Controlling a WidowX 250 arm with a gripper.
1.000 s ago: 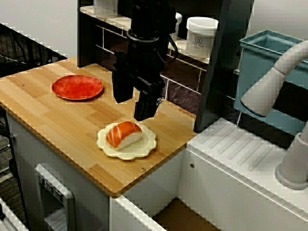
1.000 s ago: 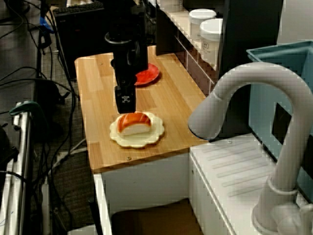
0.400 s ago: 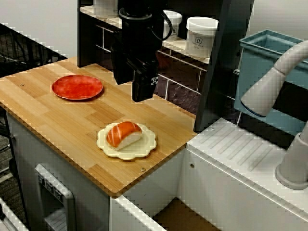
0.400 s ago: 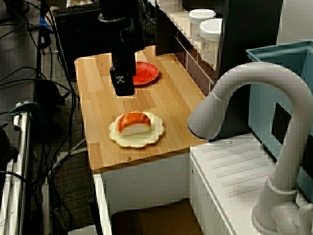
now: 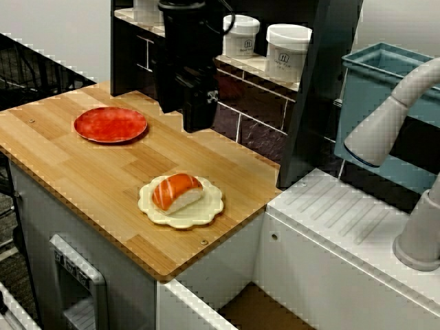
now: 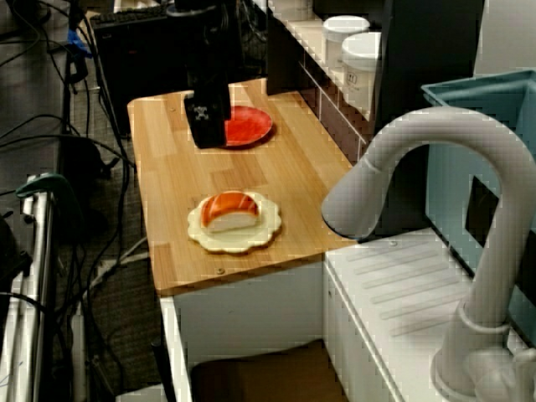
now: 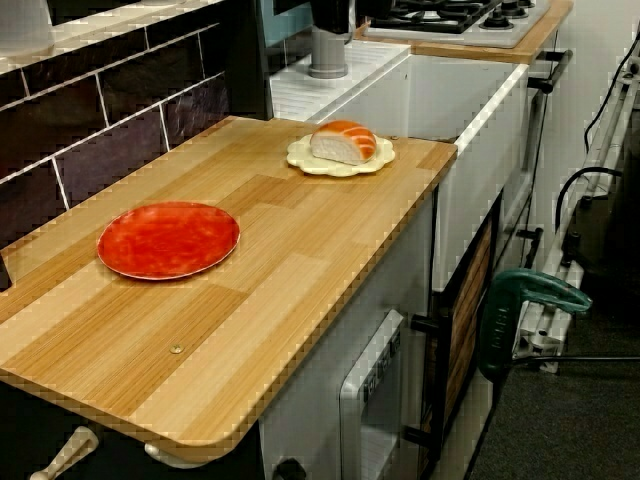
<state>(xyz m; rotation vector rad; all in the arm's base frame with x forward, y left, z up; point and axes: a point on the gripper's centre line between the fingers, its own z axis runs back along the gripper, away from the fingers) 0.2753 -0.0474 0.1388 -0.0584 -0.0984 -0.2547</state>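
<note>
A salmon nigiri (image 5: 177, 192) lies on a cream scalloped plate (image 5: 209, 209) near the front right of the wooden counter (image 5: 82, 172). A red plate (image 5: 110, 124) sits empty at the back left. My black gripper (image 5: 183, 118) hangs high above the cream plate, well clear of the nigiri, open and holding nothing. In the view from the side the gripper (image 6: 208, 132) partly hides the red plate (image 6: 253, 126), with the nigiri (image 6: 230, 209) and cream plate (image 6: 251, 239) below the gripper. The low view along the counter shows the red plate (image 7: 168, 239) and nigiri (image 7: 343, 142), and the gripper's tip at the top edge.
A dark shelf behind the counter carries white jars (image 5: 287, 42). To the right are a white drainboard (image 5: 344, 220), a grey faucet (image 5: 392, 117) and a teal bin (image 5: 385, 89). A stove top (image 7: 460, 15) lies beyond the sink. A green clamp (image 7: 520, 300) sits on a metal frame beside the counter.
The gripper has risen from just above the nigiri. The nigiri and both plates have stayed put.
</note>
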